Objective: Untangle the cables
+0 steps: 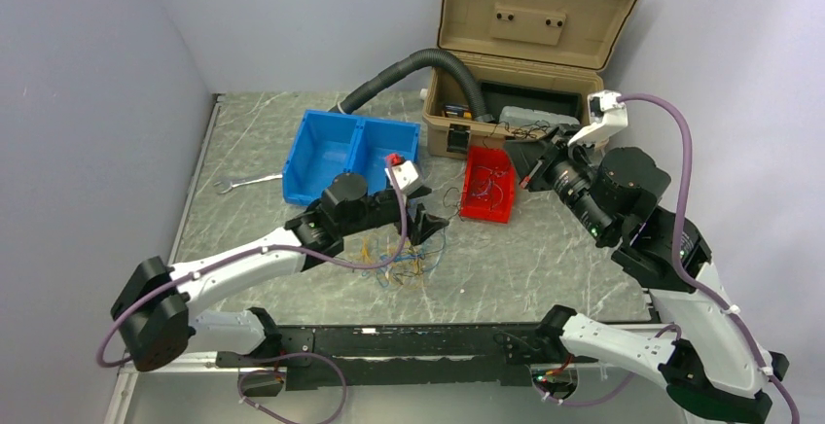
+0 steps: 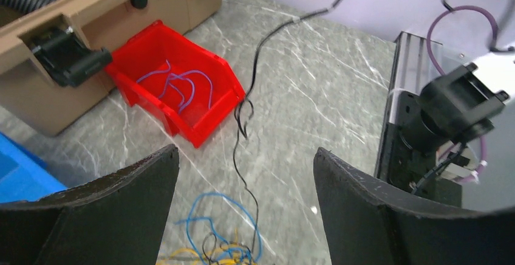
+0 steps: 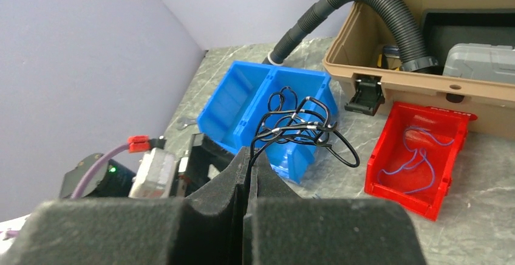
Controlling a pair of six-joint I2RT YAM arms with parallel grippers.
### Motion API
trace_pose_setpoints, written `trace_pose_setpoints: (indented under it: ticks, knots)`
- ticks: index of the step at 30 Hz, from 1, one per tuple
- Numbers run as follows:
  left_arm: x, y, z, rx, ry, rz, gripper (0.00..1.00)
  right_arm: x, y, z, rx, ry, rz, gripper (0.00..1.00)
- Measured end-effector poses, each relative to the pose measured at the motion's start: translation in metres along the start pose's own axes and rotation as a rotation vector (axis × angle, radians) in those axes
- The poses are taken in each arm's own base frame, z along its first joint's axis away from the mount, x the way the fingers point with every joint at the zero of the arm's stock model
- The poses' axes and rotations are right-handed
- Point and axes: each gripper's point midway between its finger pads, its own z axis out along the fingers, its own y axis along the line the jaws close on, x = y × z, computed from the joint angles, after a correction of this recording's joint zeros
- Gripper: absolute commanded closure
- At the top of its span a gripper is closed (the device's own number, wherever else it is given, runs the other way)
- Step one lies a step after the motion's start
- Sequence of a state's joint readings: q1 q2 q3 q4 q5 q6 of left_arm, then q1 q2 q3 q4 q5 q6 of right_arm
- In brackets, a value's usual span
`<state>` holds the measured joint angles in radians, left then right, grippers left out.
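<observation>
I've got L pincer [image 1: 429, 226] spread wide & empty by the cable tangle [image 1: 399, 268] on counter [image 1: 545, 259], R pincer [image 3: 249, 177] clamped on black cable [image 3: 303, 122] in mid-air.

Soft, even light fell from above, bright and without hard shadows. Only faint shade lay beneath the arms on the marble table [image 1: 545, 259], which carried a mild sheen. In the left wrist view the left gripper [image 2: 246, 152] showed dark, blurred fingers [image 2: 109, 210], and the white arm housing [image 2: 499, 73] washed out. In the right wrist view the right gripper [image 3: 249, 161] loomed soft while the black cables [image 3: 303, 125] stayed sharp.
</observation>
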<state>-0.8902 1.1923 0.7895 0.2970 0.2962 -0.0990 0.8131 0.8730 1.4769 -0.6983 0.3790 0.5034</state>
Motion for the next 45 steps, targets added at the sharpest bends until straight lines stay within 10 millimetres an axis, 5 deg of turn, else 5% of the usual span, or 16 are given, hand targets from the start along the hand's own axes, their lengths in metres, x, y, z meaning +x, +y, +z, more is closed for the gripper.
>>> trace_pose_setpoints:
  ticks: [4,6,10,11,15,19,23,29,34,38,45]
  knots:
    - [-0.006,0.006,0.02,0.001,-0.024,0.016,0.18,-0.002,0.002,-0.001,-0.01,-0.01,0.019,1.0]
    - [-0.009,0.007,0.027,0.003,-0.035,0.019,0.27,-0.001,0.002,-0.001,-0.011,-0.012,0.027,1.0]
    - [-0.023,0.011,0.046,0.009,-0.048,0.016,0.96,0.0,0.002,-0.001,-0.01,-0.011,0.038,1.0]
    - [-0.026,0.011,0.05,0.01,-0.054,0.007,1.0,-0.001,0.002,-0.002,-0.011,-0.013,0.043,1.0]
    - [-0.024,0.011,0.051,0.007,-0.067,-0.016,1.0,-0.001,-0.004,-0.004,0.008,-0.03,0.063,1.0]
    - [0.007,0.01,0.034,-0.02,-0.026,-0.083,1.0,0.004,-0.025,-0.008,0.09,-0.055,0.067,1.0]
    - [0.05,0.012,-0.004,-0.109,0.062,-0.188,1.0,-0.001,-0.056,-0.018,0.236,-0.105,0.052,1.0]
    - [0.083,0.04,-0.073,-0.344,0.141,-0.372,1.0,-0.013,-0.116,-0.054,0.518,-0.208,0.029,1.0]
    - [0.118,0.048,-0.129,-0.512,0.205,-0.477,1.0,-0.013,-0.136,-0.073,0.579,-0.265,0.033,1.0]
    - [0.123,0.048,-0.156,-0.598,0.214,-0.516,1.0,0.001,-0.123,-0.052,0.514,-0.205,-0.014,1.0]
    - [0.129,0.052,-0.2,-0.753,0.19,-0.57,1.0,0.062,-0.063,0.042,0.282,0.05,-0.152,1.0]
